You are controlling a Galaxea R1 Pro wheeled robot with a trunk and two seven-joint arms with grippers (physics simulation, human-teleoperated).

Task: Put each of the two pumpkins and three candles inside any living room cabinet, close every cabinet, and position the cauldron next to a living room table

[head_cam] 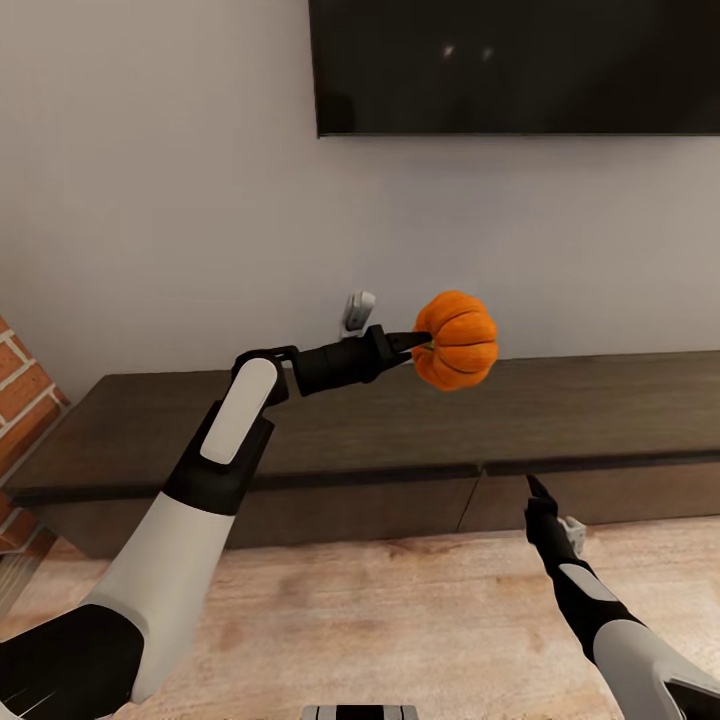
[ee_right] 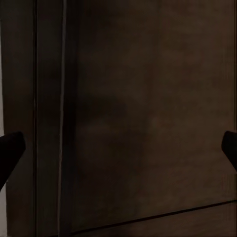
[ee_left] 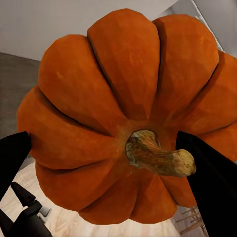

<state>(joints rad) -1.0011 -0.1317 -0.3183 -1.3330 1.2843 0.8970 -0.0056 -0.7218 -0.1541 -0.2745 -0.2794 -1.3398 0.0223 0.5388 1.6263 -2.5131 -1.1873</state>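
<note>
We held one pumpkin (head_cam: 456,340) in our left gripper (head_cam: 418,345), the fingers clamped at its stem side, lifting it clear above the top of the cabinet (head_cam: 400,420) below the wall TV (head_cam: 515,65). Our right gripper (head_cam: 537,490) was spread wide, close against the dark drawer front (ee_right: 148,108) and gripping nothing. The drawers looked shut, so we judged the task barely begun: a drawer needed opening before this pumpkin could go in, and everything else remained.
</note>
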